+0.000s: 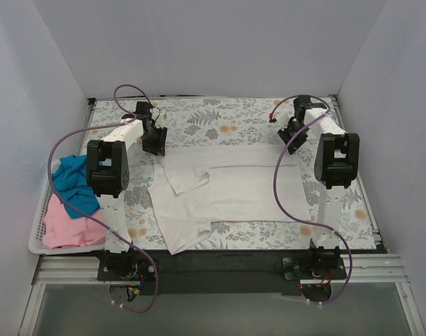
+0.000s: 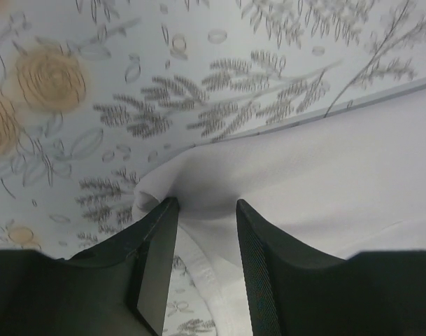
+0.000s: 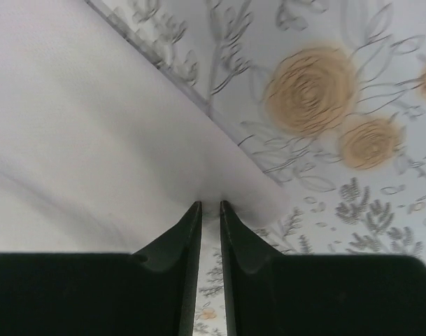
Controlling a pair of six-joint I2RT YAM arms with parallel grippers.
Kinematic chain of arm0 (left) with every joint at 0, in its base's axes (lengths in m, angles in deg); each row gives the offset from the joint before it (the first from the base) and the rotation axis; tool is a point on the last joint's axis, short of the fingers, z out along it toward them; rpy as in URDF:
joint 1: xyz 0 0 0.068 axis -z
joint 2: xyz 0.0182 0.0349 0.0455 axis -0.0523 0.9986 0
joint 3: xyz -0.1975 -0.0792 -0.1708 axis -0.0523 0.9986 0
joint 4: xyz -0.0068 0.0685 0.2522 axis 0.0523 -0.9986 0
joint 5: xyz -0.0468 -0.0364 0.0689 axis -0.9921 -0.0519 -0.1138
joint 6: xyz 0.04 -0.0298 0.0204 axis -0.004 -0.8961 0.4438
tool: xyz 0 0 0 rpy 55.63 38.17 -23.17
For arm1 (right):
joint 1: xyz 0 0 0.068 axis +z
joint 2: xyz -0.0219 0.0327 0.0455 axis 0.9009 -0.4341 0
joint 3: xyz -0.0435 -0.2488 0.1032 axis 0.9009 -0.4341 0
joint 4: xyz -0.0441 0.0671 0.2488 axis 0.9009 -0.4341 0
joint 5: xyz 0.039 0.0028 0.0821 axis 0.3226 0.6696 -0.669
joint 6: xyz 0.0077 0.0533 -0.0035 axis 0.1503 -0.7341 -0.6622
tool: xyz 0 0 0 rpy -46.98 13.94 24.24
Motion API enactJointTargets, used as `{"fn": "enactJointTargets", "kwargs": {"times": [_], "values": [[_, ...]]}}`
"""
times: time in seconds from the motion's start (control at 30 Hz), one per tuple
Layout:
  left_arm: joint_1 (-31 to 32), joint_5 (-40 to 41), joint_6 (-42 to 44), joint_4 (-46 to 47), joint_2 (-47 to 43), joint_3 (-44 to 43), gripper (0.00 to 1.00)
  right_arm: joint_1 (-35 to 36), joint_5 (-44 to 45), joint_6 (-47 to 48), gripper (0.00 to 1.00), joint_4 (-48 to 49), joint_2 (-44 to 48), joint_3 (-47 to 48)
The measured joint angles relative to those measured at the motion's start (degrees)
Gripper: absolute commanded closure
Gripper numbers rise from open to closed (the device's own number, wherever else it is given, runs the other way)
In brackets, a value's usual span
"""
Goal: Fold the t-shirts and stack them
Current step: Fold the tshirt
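A white t-shirt (image 1: 226, 192) lies spread on the floral table cover (image 1: 206, 119), with a flap folded over near its left side. My left gripper (image 1: 155, 145) is at the shirt's far left corner. In the left wrist view its jaws (image 2: 204, 203) stand apart, astride a bunched fold of the white shirt (image 2: 338, 175). My right gripper (image 1: 292, 143) is at the far right corner. In the right wrist view it (image 3: 210, 204) is pinched on the edge of the shirt (image 3: 94, 140). A teal-blue shirt (image 1: 74, 182) and a pink shirt (image 1: 69, 224) lie crumpled at the left.
The teal-blue and pink shirts sit in a white basket (image 1: 66, 249) at the table's left edge, beside the left arm. White walls close in the table on three sides. Purple cables loop from both arms.
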Motion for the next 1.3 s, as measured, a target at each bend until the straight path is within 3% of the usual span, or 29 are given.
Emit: {"fn": "enactJointTargets", "kwargs": {"times": [0.1,0.17,0.27,0.3,0.33,0.4,0.43,0.53,0.7,0.8,0.83,1.03,1.3], "values": [[0.0,-1.1,0.0,0.7,3.4,-5.1,0.60,0.0,0.4,-0.9,0.73,1.3,-2.9,4.9],[-0.1,-2.3,0.2,0.7,5.5,-8.6,0.55,0.0,0.3,-1.3,0.63,2.1,-3.5,6.1],[-0.1,-5.1,1.3,0.5,7.2,-12.3,0.44,-0.1,-0.4,-1.0,0.47,2.3,-3.2,6.1],[-0.2,-6.4,2.0,0.2,7.2,-12.7,0.33,-0.1,-0.6,-0.6,0.43,2.1,-2.9,6.1],[-0.3,-8.1,2.8,-0.2,6.7,-12.8,0.29,-0.1,-0.8,0.0,0.36,2.2,-2.1,5.6],[-0.3,-11.8,4.9,-1.5,4.8,-12.1,0.21,-0.1,-1.6,1.2,0.34,1.6,1.3,2.9],[-0.3,-13.7,6.0,-1.9,2.9,-10.9,0.19,-0.1,-2.0,2.0,0.27,1.2,4.0,1.0],[-0.3,-18.3,10.3,-4.3,-6.5,-4.0,0.16,-0.1,-3.3,4.8,0.24,-0.8,14.8,-5.5],[-0.3,-23.7,19.2,-9.0,-27.1,9.9,0.19,0.5,-5.4,9.5,0.23,-2.8,35.3,-20.1],[0.9,-24.9,24.0,-11.5,-35.6,18.8,0.25,1.7,-5.3,12.3,0.31,-4.6,44.3,-31.5],[1.5,-24.9,25.3,-12.0,-37.2,21.5,0.26,2.3,-4.9,12.8,0.40,-4.6,46.0,-34.8],[10.4,-21.5,27.2,-12.4,-41.0,35.1,0.35,6.3,0.4,14.6,0.55,-3.9,49.9,-53.4],[14.7,-19.1,27.1,-10.6,-41.8,37.4,0.35,8.3,5.2,15.9,0.59,3.7,51.2,-59.0]]}}
